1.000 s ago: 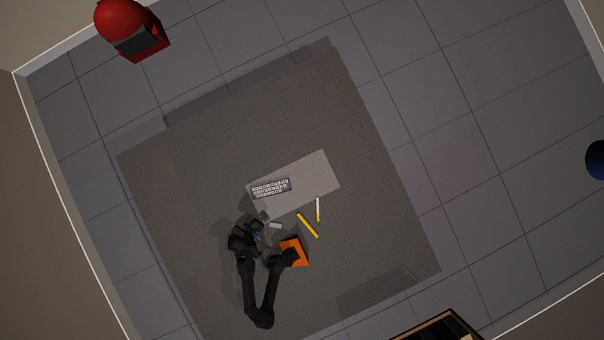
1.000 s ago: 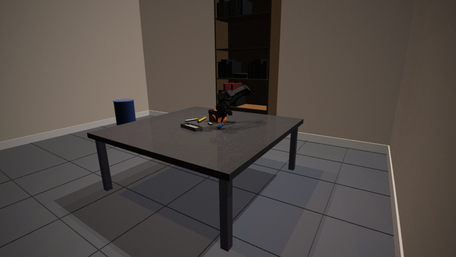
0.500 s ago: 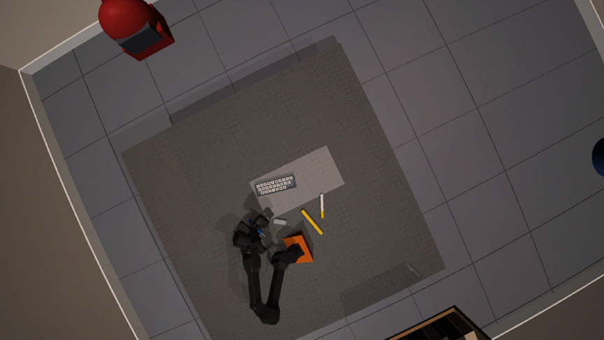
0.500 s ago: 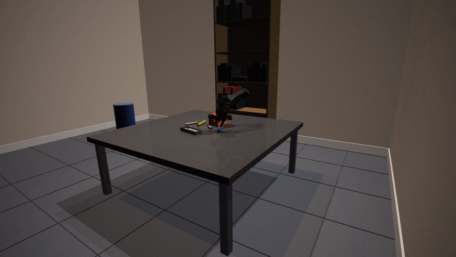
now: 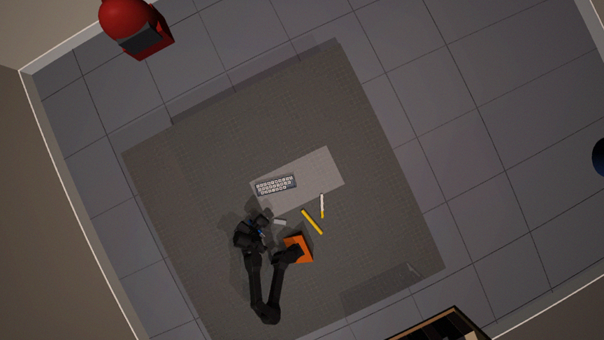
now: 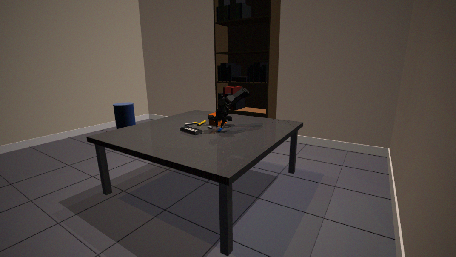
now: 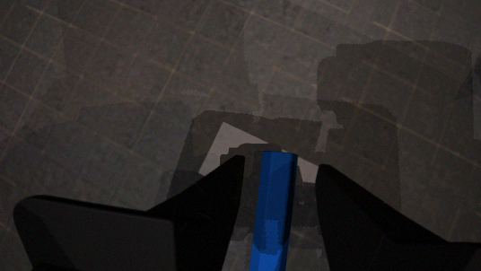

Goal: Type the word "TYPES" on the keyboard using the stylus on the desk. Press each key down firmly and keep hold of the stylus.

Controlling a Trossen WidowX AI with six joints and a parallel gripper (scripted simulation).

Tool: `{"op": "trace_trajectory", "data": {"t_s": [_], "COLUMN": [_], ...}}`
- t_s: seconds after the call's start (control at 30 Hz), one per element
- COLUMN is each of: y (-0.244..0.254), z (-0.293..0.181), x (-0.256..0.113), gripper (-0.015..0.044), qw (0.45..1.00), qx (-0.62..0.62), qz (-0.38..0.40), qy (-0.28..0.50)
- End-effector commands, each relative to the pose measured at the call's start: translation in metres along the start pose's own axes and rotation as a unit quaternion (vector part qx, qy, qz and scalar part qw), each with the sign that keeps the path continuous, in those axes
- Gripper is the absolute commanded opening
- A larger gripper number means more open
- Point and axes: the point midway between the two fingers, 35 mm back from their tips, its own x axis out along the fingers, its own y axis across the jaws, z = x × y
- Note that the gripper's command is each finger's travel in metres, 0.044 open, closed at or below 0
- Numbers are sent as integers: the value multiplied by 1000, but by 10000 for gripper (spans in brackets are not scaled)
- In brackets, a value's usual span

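Observation:
The blue stylus (image 5: pixel 261 233) (image 6: pixel 220 129) (image 7: pixel 274 202) lies on the desk (image 5: pixel 339 110) (image 6: pixel 153 140), its upper part partly hidden by the arm in the top view. My gripper (image 5: pixel 255 226) (image 6: pixel 219 127) (image 7: pixel 280 170) is partly open and low over it. In the wrist view the stylus lies between the two fingers, with a gap on each side, nearly in line with them. The keyboard (image 5: pixel 275 185) (image 6: pixel 190 130) lies beyond the gripper, toward the top of the top view, on a pale rectangle (image 5: pixel 318 171).
A small grey block (image 5: pixel 279 221) (image 6: pixel 209 127) lies close beside the gripper. A yellow rod (image 5: pixel 311 221) (image 6: pixel 201 122) and a white-and-yellow stick (image 5: pixel 322 205) (image 6: pixel 191 123) lie farther right in the top view. An orange wedge (image 5: pixel 306 253) (image 6: pixel 212 120) stands by the arm's base.

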Motion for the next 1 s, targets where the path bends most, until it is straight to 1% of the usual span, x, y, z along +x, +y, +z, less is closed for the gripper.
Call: {"op": "trace_trajectory", "data": {"t_s": [0.0, 0.97], "y": [-1, -1], "z": [-3, -12], "x": [3, 18], "gripper": [150, 150], "qw": [1000, 1000], "qx": [3, 3], "qz": [-2, -2], "qy": [2, 1]}}
